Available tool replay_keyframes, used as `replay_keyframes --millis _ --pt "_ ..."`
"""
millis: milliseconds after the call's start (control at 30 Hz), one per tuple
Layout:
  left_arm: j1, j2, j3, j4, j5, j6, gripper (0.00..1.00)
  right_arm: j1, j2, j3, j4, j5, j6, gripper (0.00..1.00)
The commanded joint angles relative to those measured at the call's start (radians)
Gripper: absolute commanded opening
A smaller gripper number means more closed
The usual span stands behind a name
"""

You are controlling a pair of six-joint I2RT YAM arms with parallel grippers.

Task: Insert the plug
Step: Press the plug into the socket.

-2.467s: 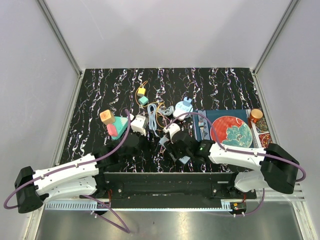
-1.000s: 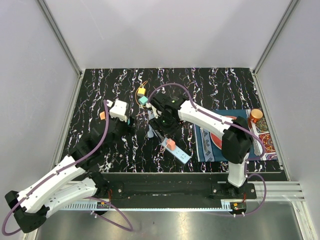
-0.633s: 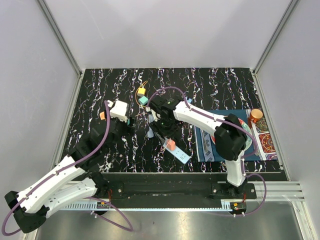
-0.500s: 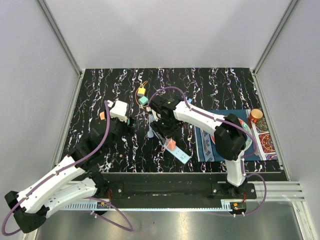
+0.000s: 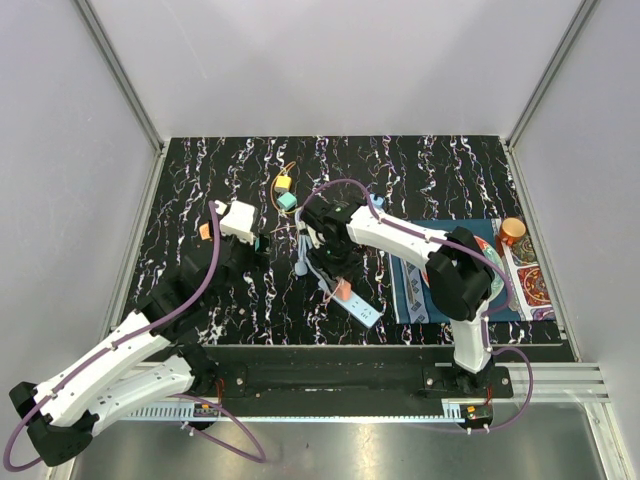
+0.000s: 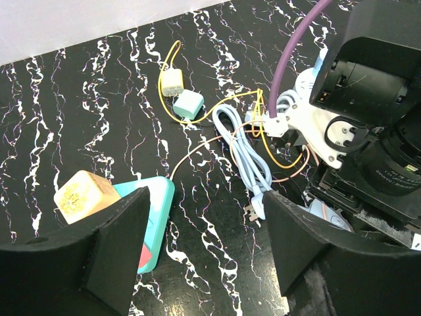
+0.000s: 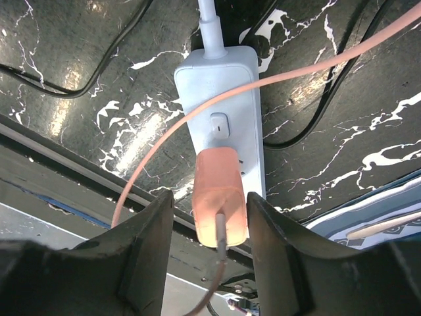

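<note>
Between the right end effector's (image 7: 209,201) spread fingers (image 7: 141,253) sits the orange plug (image 7: 220,197).

A pale blue power strip (image 7: 220,118) lies flat near the front edge of the worktop (image 5: 200,180), slanting from 10 to 4 o'clock seen from above. In the right wrist view, a salmon-orange plug (image 7: 220,204) sits on its 6 o'clock end. The plug's thin lead (image 7: 316,60) arcs over the strip toward 2 o'clock.

The left arm (image 5: 130,345) and right arm (image 5: 400,235) are white shells with black joints, each trailed by a purple cable (image 6: 294,47) and ending in blunt black fingers (image 6: 112,243).
</note>
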Motion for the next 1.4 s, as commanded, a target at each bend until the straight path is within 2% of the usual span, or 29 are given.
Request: replay_keyframes --millis 0,133,167,267,367,667,900,1367 --pt "0.004 -0.003 0.009 0.018 -0.014 0.015 0.73 -0.003 -0.019 -0.013 0.0 -0.003 0.0 0.5" --pt "0.006 -0.006 0.009 0.018 -0.013 0.015 0.73 -0.004 -0.036 -0.03 0.002 -0.012 -0.003 0.34" --pt "0.006 -0.005 0.011 0.019 -0.014 0.015 0.73 -0.003 -0.046 -0.036 0.006 -0.012 -0.004 0.26" --pt "0.004 -0.005 0.011 0.021 -0.013 0.015 0.73 -0.003 -0.074 -0.075 0.023 -0.009 -0.009 0.12" --pt "0.004 -0.003 0.009 0.024 -0.013 0.015 0.73 0.012 -0.108 -0.13 0.061 0.012 -0.018 0.01" --pt "0.006 0.0 0.002 0.03 -0.026 0.012 0.73 0.091 -0.21 -0.302 0.196 0.161 -0.012 0.0" --pt "0.006 0.006 -0.001 0.032 -0.037 0.014 0.73 0.137 -0.2 -0.36 0.207 0.279 -0.02 0.0" --pt "0.007 0.021 0.0 0.027 -0.054 0.017 0.73 0.15 -0.06 -0.391 0.22 0.253 -0.043 0.0"
